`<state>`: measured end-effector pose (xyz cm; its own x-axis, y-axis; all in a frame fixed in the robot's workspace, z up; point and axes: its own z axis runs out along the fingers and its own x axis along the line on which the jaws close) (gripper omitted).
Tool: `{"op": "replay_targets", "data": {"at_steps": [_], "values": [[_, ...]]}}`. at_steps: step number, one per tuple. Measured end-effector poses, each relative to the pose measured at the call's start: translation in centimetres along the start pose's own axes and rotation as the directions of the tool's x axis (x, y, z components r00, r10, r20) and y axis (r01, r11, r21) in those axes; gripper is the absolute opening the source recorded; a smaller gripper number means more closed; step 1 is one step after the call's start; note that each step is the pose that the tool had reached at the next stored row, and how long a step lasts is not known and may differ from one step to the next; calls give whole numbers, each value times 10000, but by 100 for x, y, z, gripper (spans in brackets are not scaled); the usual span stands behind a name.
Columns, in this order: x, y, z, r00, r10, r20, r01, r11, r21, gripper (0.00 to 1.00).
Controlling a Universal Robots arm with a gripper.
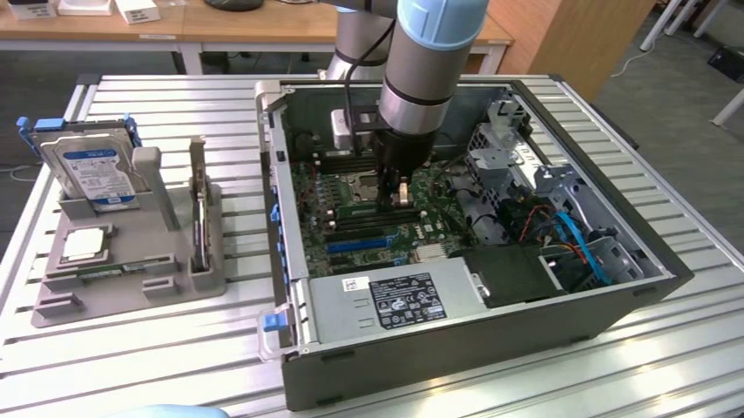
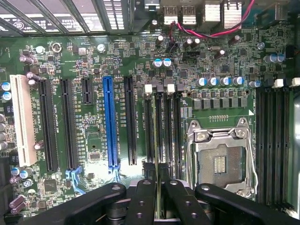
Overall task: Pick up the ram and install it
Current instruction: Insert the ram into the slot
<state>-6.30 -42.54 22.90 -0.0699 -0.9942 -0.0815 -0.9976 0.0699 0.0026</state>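
Closest to the wrist camera, the black fingers (image 2: pixel 140 199) of the gripper (image 2: pixel 155 180) are drawn close together on a thin board seen edge-on: the ram (image 2: pixel 154 140). It is pinched at its near end and runs away from the camera. The ram lies lengthwise along one of the dark memory slots (image 2: pixel 164 126), which sit just beside the open processor socket (image 2: pixel 220 161). Whether its edge already touches the slot cannot be told. On the other side of the memory slots are a black expansion slot, then a blue slot (image 2: pixel 110 124), several more black slots and a white slot (image 2: pixel 21 119). At the far edge of the green motherboard (image 2: pixel 93 61), a pink cable (image 2: pixel 211 30) loops in front of the rear ports. The exterior view gives the wider setting. The arm (image 1: pixel 424 61) comes straight down into an open computer case (image 1: pixel 465 357) lying on its side, with the gripper (image 1: pixel 402 187) low over the middle of the board. A labelled power supply (image 1: pixel 402 300) is in the nearest part of the case, and blue cables (image 1: pixel 581 252) are on the exterior view's right. Well apart on the exterior view's left, a grey holder (image 1: pixel 128 270) on the slatted table (image 1: pixel 152 357) carries a blue-labelled hard drive (image 1: pixel 99 170) standing upright and a square processor (image 1: pixel 84 246) lying flat. Wooden desks (image 1: pixel 233 30) stand beyond the table.
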Motion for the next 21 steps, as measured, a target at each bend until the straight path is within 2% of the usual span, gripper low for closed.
{"op": "replay_targets", "data": {"at_steps": [21], "values": [[29, -3, 41, 10000, 1, -15, -1, 10000, 0, 13]]}}
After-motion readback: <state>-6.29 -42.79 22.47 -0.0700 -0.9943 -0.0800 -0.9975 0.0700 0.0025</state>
